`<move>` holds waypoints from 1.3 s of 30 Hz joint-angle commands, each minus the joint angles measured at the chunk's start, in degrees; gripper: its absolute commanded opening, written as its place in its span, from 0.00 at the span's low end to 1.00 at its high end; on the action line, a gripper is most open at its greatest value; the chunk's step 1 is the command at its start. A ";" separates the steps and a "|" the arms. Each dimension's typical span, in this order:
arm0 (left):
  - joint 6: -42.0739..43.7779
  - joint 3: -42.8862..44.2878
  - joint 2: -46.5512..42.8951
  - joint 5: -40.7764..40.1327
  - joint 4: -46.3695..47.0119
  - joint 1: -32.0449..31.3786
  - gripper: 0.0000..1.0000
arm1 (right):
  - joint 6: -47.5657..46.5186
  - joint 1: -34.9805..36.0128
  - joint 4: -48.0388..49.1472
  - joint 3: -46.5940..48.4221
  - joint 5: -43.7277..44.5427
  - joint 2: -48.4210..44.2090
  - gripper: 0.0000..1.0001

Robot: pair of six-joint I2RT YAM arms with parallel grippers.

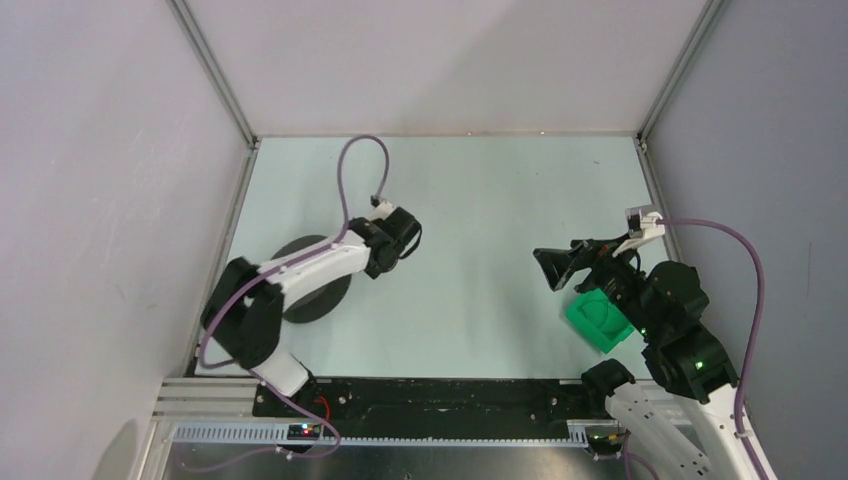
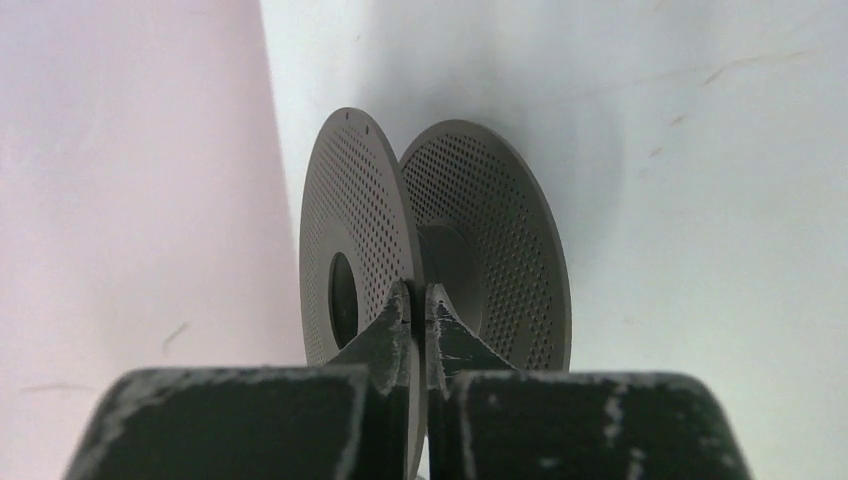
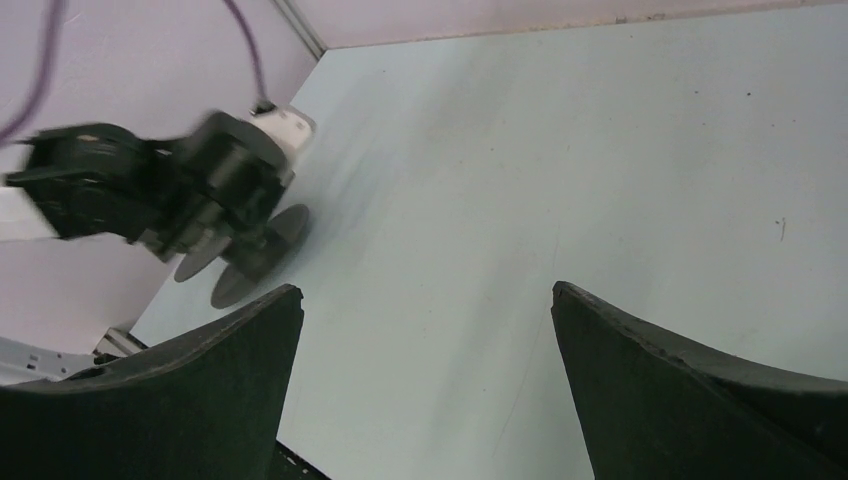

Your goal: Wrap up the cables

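The big dark grey round spool (image 2: pixel 470 230) has two perforated flanges and a bare hub. My left gripper (image 2: pixel 418 297) is shut on the rim of one flange. In the top view the spool (image 1: pixel 318 297) shows as a dark disc partly under the left arm, by the left gripper (image 1: pixel 392 240). It also shows blurred in the right wrist view (image 3: pixel 250 268). My right gripper (image 3: pixel 425 288) is open and empty above the table. A faint scratch shows on the table between its fingers. The right gripper (image 1: pixel 553 266) points left in the top view.
A green block (image 1: pixel 598 320) sits on the table under the right arm. Walls close the table (image 1: pixel 480 200) in on the left, back and right. A black rail (image 1: pixel 430 395) runs along the near edge. Purple arm cords (image 1: pixel 350 170) loop above the left arm.
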 commanded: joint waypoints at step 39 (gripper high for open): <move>7.05 4.84 -23.54 44.80 6.30 3.22 0.48 | 17.44 -21.86 -25.19 -1.26 12.10 7.70 0.65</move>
